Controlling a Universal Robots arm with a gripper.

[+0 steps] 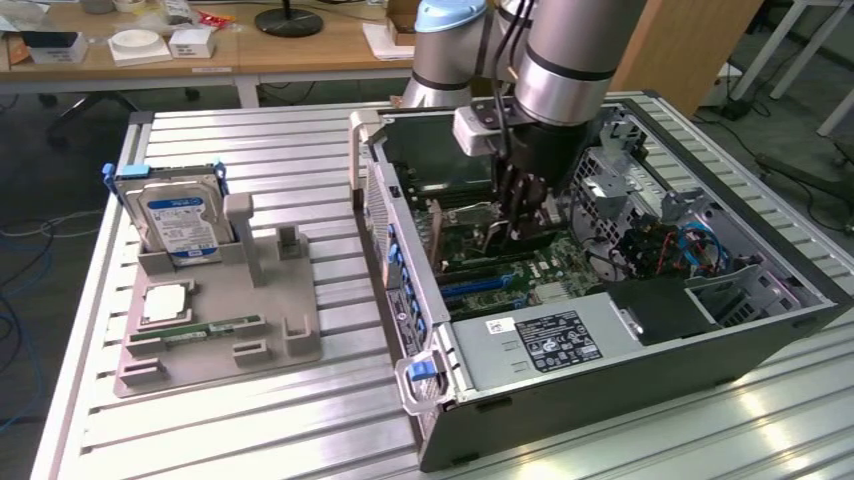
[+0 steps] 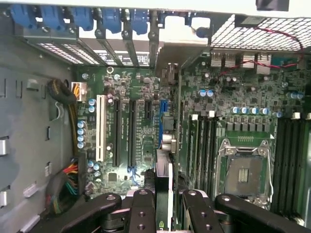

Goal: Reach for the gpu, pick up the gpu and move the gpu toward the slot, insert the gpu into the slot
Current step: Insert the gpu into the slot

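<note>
My claw [image 2: 167,200] clamps gpu [image 2: 164,170] edge-on; blue slot [image 2: 163,114] lies directly beneath claw, in line with gpu's long axis.

Robotics lab, no question: grey industrial arm [image 1: 574,50] reaching into an opened computer case [image 1: 641,330] on a slotted aluminium table [image 1: 267,420], gripper [image 1: 515,232] clamped on the gpu [image 2: 164,170] above the green motherboard [image 2: 141,126]. Alongside, a grey fixture [image 1: 214,330] racking a hard drive [image 1: 180,225] and other parts. Behind, wooden desks [image 1: 267,55] strewn with boxes, cables [image 1: 16,310] trailing over the floor [image 1: 60,175].
</note>
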